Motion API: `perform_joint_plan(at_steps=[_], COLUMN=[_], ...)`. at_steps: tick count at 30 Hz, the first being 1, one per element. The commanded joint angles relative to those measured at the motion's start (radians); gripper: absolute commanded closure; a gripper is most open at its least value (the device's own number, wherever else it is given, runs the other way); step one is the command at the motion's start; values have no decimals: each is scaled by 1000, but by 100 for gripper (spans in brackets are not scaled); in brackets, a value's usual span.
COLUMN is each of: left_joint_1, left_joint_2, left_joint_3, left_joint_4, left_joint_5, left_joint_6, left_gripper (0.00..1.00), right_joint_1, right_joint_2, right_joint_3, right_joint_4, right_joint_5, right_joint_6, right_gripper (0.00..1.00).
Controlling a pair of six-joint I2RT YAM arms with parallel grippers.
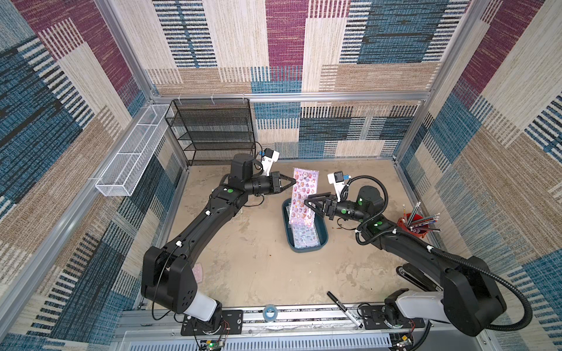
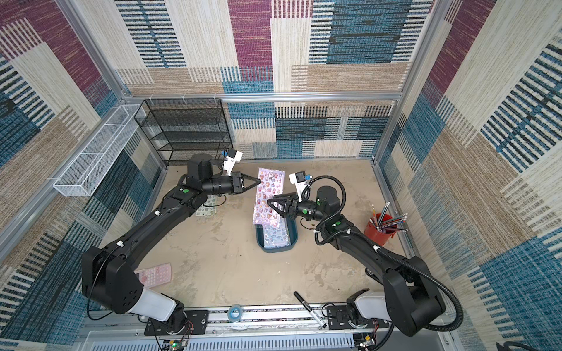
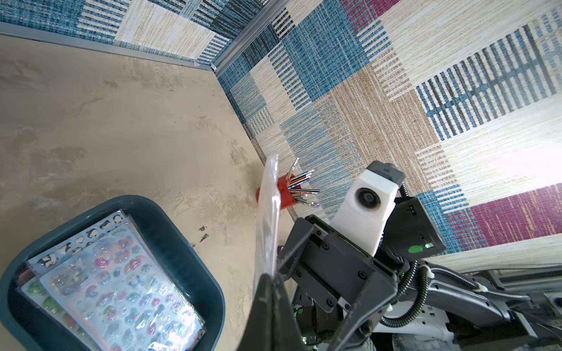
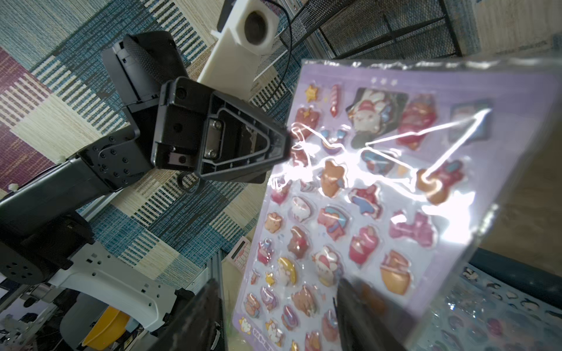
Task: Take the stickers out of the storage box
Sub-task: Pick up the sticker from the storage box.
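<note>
**So, sheet's up**

Lilac sticker sheet point(image 1: 302, 194) is hanging mid-frame over the storage box point(image 1: 307, 249), other stickers point(image 1: 304, 238) lying inside. Left gripper point(image 1: 293, 181) is pinching its upper edge to keep it clear; right gripper point(image 1: 310, 205) is sitting spread at its side.

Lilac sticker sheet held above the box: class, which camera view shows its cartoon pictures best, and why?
The right wrist view: the lilac sticker sheet fills it face-on, most cartoons readable. Both top views show it small, its pictures tiny. The left wrist view sees only its edge.
</note>
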Motion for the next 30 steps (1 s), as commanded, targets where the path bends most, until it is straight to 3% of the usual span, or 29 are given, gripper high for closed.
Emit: perform_joint_plan(at_steps=[1, 6, 10, 14, 19, 24, 27, 30], left_joint_1=[2, 22, 37, 45, 49, 49, 48, 48], left_joint_2=[-9, -38, -68, -88, -69, -48, -49, -64], left_joint_3=[-7, -9, -14, -28, -39, -41, -38, -39], left_joint_4=[50, 44, 31, 36, 79, 119, 112, 83], left_joint_5=[34, 44, 45, 40, 50, 60, 58, 39], left_joint_6=[-53, -58, -52, -56, -92, -119, -112, -85], left_gripper=[100, 100, 100, 100, 100, 100, 99, 67], right_joint_1=[-1, -21, -43, -44, -42, -37, -37, -37], right_joint_2=[27, 20, -5, 11, 43, 44, 34, 28], right_joint_3=[2, 6, 33, 60, 59, 44, 28, 32], right_joint_4=[118, 54, -102, -137, 29, 66, 59, 22], right_joint_5=[-64, 3, 97, 75, -79, -83, -63, -36], right_joint_6=[81, 54, -32, -49, 61, 95, 96, 78], right_gripper=[38, 31, 29, 31, 52, 98, 100, 100])
